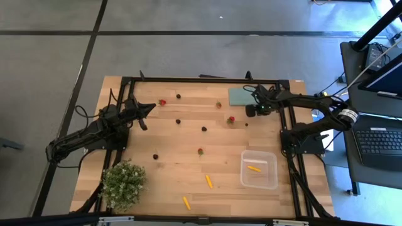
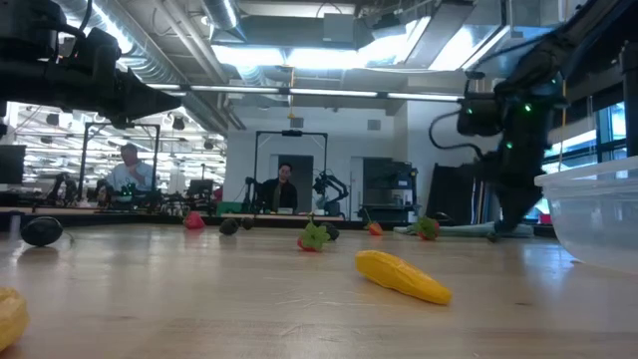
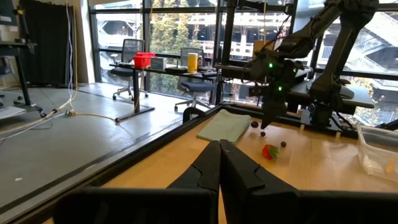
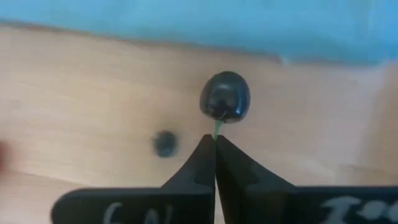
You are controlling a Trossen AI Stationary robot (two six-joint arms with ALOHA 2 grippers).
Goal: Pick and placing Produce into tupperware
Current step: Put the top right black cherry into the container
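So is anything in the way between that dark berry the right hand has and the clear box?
Nothing visible. The right hand pinches the dark berry by its stem; bare wood lies between it and the clear box.

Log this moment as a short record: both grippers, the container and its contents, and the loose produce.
right gripper: shut, its tips pinching the thin green stem of a dark round cherry-like piece, beside the flat teal-grey slab
left gripper: shut, holding nothing, at the table's far left
container: small clear plastic box at near right, holding one orange carrot-like stick
loose produce: two orange sticks near the front edge; red berry-like pieces and dark round ones scattered mid-table
bystander: bushy green potted plant, near left corner
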